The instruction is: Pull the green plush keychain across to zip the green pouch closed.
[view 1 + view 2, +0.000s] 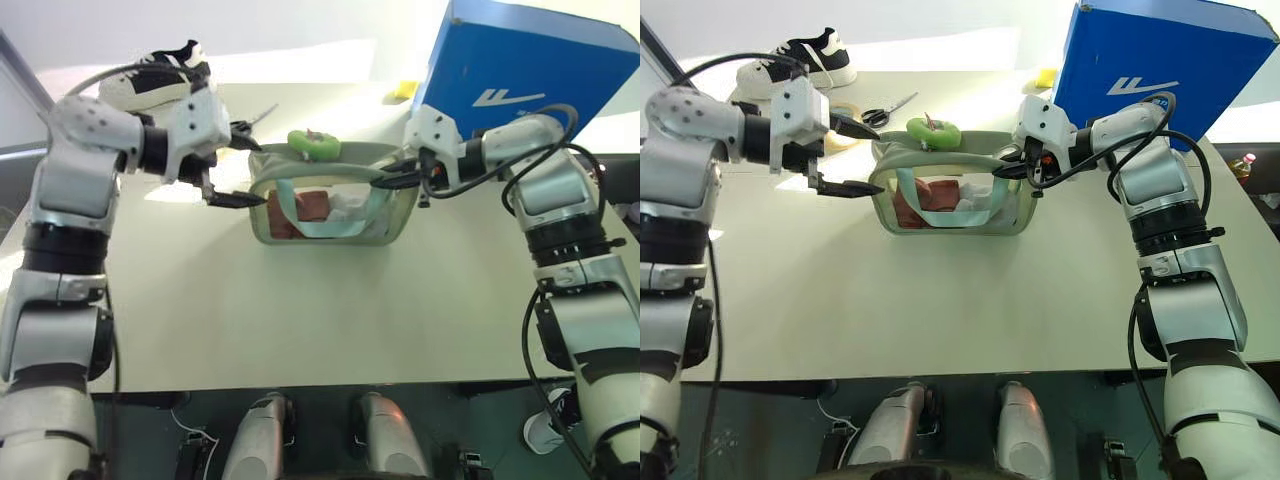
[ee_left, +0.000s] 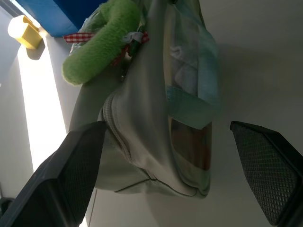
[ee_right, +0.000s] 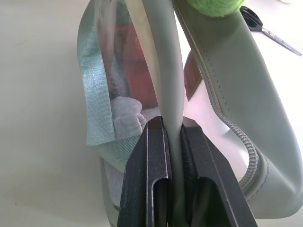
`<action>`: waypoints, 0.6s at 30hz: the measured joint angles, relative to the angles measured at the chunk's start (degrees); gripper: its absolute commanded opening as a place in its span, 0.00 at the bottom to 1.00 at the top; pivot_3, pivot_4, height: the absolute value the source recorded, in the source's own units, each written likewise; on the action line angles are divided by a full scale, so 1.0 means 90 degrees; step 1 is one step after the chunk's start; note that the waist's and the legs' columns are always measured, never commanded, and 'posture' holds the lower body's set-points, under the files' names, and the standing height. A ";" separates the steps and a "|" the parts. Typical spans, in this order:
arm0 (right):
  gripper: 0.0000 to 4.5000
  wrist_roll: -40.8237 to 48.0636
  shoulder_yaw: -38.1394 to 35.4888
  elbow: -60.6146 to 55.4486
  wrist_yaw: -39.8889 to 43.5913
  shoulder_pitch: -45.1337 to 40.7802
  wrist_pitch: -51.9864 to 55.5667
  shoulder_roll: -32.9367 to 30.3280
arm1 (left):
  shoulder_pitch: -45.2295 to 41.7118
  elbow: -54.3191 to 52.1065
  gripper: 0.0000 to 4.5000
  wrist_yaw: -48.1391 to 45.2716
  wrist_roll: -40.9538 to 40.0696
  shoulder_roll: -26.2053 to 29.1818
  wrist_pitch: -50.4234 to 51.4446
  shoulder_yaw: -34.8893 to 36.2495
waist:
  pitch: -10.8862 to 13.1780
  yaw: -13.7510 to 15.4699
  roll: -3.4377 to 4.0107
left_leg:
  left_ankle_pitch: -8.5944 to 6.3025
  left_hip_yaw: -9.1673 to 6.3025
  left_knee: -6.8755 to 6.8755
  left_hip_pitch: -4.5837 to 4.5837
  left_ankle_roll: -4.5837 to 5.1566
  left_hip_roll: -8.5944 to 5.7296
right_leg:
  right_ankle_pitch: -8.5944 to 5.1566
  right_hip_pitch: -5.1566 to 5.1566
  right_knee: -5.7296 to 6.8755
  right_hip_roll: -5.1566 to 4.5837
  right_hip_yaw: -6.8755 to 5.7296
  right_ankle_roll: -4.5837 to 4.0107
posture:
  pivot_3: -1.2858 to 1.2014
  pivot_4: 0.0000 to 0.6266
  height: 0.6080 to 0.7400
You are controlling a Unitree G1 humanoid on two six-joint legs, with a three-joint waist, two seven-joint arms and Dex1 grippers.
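Pale surface (image 1: 300, 320) carries the green pouch (image 1: 335, 222) toward its far edge, its right end pinched by the right gripper (image 1: 392, 178) (fingers clamped), while the wide-open left gripper (image 1: 243, 163) is lined up with the pouch's left end, not the green plush keychain (image 1: 314, 143) atop the zipper.

pouch (image 1: 330, 232): pale sage green, clear window, light teal strap, reddish and white contents | plush keychain (image 1: 314, 144): bright lime green, small red gingham bit | box (image 1: 530, 70): deep blue, white logo | sneaker (image 1: 800, 58): white with black | table (image 1: 300, 320): cream | small object (image 2: 24, 32) by box: yellow
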 measured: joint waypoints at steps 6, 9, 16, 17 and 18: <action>0.00 0.0000 0.0000 0.0000 0.0000 0.0000 0.0033 0.0001 | 0.0447 -0.0076 0.47 0.0509 0.0235 -0.0086 -0.0341 -0.0206 | 0.0000 0.0007 0.0000 | 0.0000 0.0000 0.0000 -0.0001 -0.0001 0.0000 | 0.0000 -0.0001 -0.0001 0.0000 0.0000 0.0000 | 0.52 0.24 1.00; 0.00 0.0002 0.0000 -0.0001 0.0000 0.0000 0.0038 0.0018 | 0.0403 0.0168 0.09 0.0725 0.0298 -0.0115 -0.0557 -0.0213 | 0.0000 0.0007 0.0000 | 0.0000 0.0001 0.0000 0.0000 -0.0001 -0.0001 | 0.0000 -0.0001 -0.0001 -0.0001 0.0000 0.0000 | 0.52 0.24 1.00; 0.00 0.0017 -0.0002 -0.0207 0.0000 0.0043 0.0255 0.0013 | 0.0202 0.0752 0.00 0.1110 0.0427 -0.0296 -0.0857 -0.0251 | 0.0000 0.0011 0.0000 | 0.0000 0.0001 0.0000 0.0000 0.0000 -0.0001 | 0.0000 0.0000 0.0000 -0.0001 -0.0001 0.0000 | 0.52 0.24 1.00; 0.00 0.0040 -0.0002 -0.0312 0.0015 0.0070 0.0347 0.0011 | 0.0184 0.0787 0.00 0.1126 0.0433 -0.0292 -0.0857 -0.0250 | 0.0000 0.0012 0.0000 | 0.0000 0.0001 0.0000 -0.0001 0.0000 0.0000 | 0.0000 0.0000 0.0000 -0.0001 -0.0001 0.0000 | 0.52 0.24 1.00; 0.09 0.0080 -0.0006 -0.0433 0.0035 0.0107 0.0487 0.0002 | 0.0181 0.0797 0.00 0.1123 0.0432 -0.0281 -0.0859 -0.0249 | 0.0000 0.0012 0.0000 | 0.0000 0.0001 0.0000 -0.0001 0.0000 0.0000 | 0.0000 0.0000 0.0000 -0.0001 -0.0001 0.0000 | 0.52 0.24 1.00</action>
